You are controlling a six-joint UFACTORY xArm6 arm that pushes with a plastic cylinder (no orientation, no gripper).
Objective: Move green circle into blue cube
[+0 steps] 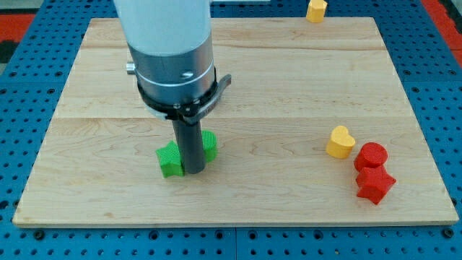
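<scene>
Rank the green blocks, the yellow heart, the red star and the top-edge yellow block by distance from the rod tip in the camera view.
From my tip:
1. green blocks, flanking the rod.
2. yellow heart, right.
3. red star, lower right.
4. yellow block, top right.

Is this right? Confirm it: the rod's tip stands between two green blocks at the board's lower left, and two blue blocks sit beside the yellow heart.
Wrong colour. In the camera view, my tip does stand between the green blocks, but the blocks beside the yellow heart are red.
</scene>
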